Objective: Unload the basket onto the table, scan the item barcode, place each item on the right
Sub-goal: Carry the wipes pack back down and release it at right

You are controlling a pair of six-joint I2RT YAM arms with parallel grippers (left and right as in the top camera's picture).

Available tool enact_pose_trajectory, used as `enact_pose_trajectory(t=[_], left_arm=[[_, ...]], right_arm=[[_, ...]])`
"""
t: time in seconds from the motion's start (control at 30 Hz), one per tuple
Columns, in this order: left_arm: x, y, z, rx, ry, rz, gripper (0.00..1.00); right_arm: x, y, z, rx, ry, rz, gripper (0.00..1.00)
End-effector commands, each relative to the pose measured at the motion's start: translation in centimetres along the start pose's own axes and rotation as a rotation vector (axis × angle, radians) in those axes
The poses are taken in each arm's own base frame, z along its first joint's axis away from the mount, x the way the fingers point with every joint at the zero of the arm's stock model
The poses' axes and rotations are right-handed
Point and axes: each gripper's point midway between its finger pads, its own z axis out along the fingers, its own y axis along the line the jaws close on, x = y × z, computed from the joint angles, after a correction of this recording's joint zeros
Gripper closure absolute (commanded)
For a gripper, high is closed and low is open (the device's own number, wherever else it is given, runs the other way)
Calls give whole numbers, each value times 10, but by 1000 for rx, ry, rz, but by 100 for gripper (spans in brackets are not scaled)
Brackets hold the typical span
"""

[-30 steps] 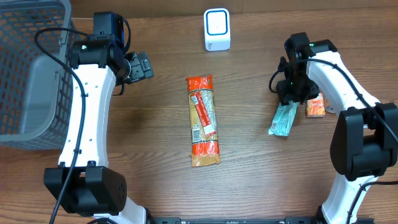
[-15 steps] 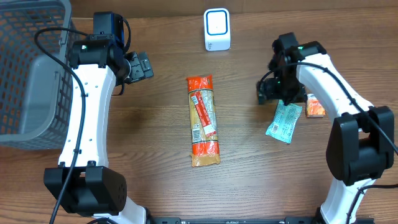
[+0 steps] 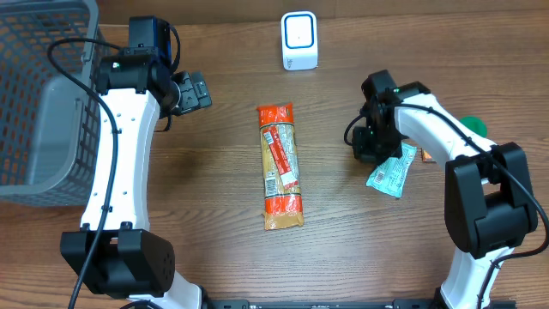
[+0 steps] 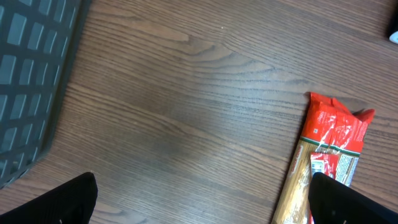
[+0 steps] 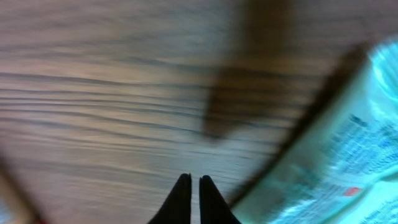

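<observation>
A long orange-and-red pasta packet (image 3: 280,166) lies in the middle of the table, and its top end shows in the left wrist view (image 4: 329,155). A teal packet (image 3: 393,172) lies flat at the right, blurred in the right wrist view (image 5: 348,155). My right gripper (image 3: 367,148) hangs just left of the teal packet's upper end; its fingertips (image 5: 192,180) are shut together with nothing between them. My left gripper (image 3: 193,90) stands open over bare wood at the upper left, its fingers (image 4: 68,199) wide apart. The white scanner (image 3: 299,40) stands at the back.
A grey wire basket (image 3: 34,94) fills the left edge and shows in the left wrist view (image 4: 31,74). A small orange box (image 3: 431,155) lies behind the right arm, with a green thing (image 3: 471,126) beyond it.
My right gripper moved left and down off the teal packet, then shut empty. The packet now lies flat, shifted slightly. The left arm has not moved.
</observation>
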Motion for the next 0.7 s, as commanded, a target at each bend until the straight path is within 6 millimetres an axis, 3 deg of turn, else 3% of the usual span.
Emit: enact_pose_trajectory(t=[0.0, 0.13, 0.3, 0.67], left_arm=[[-2, -2, -4, 4, -12, 18, 0], [-2, -2, -4, 4, -12, 18, 0], [-2, -2, -4, 4, -12, 18, 0], [-2, -2, -4, 4, -12, 18, 0]], right_arm=[[-1, -24, -7, 129, -46, 37, 94], [7, -53, -12, 253, -22, 58, 94], [14, -73, -18, 328, 6, 78, 91], [7, -77, -18, 329, -20, 92, 92]])
